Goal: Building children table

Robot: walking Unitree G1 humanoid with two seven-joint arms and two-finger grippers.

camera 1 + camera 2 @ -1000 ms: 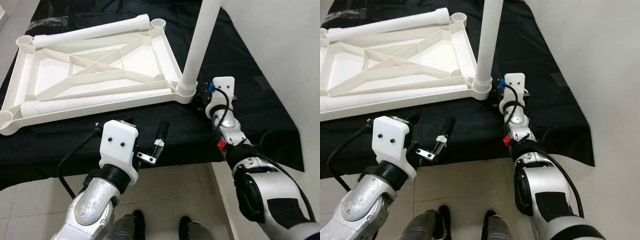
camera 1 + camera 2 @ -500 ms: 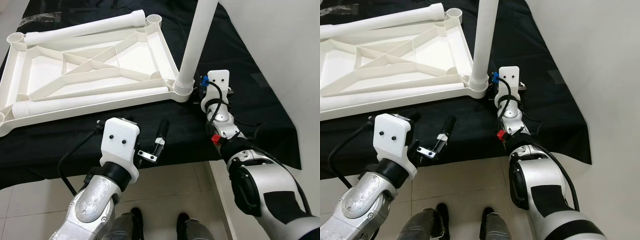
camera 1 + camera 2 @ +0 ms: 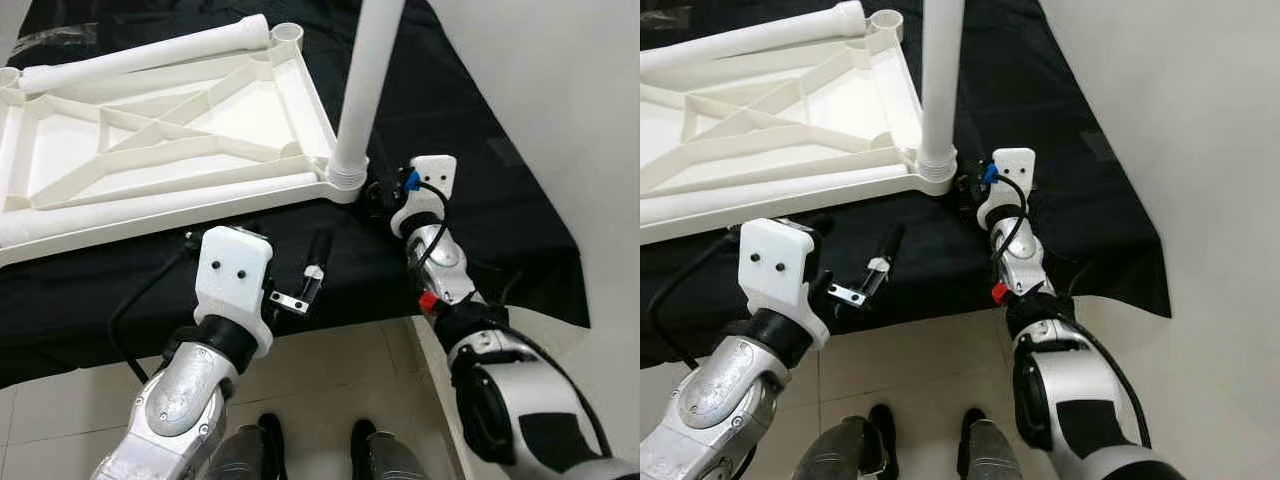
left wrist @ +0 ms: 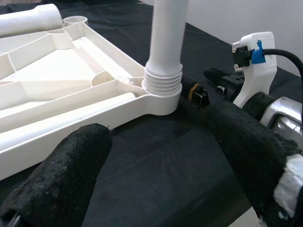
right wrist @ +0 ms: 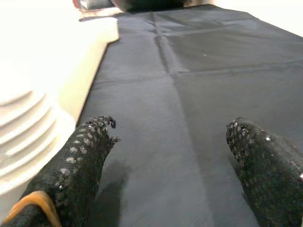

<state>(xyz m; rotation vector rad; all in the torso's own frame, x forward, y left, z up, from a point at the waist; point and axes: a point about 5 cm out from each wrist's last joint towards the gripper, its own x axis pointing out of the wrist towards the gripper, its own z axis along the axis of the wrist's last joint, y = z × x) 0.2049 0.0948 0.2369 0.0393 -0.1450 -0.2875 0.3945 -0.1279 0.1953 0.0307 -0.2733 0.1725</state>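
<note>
A black cloth (image 3: 470, 140) covers the work surface across the upper half of the left eye view, with pale floor tiles (image 3: 60, 420) below its front edge. On the cloth, occupying the upper left of the frame, lies the white tabletop (image 3: 170, 160), underside up, its ribbed bracing exposed. One white leg (image 3: 365, 85) stands upright in the corner socket (image 3: 345, 180) nearest the frame's centre, its threaded collar seated there. Two loose legs lie flat on the tabletop: one (image 3: 140, 55) along the far edge at the top of the frame, one (image 3: 150, 210) along the near edge. An open socket (image 3: 286, 32) shows at the far right corner.

The right gripper (image 3: 378, 195) sits right of centre, low on the cloth just beside the seated leg's collar; in the right wrist view its fingers (image 5: 80, 165) are spread well apart with nothing between them, one close against the collar. The left gripper (image 3: 300, 275) hangs at lower centre, above the cloth's front edge; its fingers (image 4: 71, 175) are likewise parted and grasp nothing.
</note>
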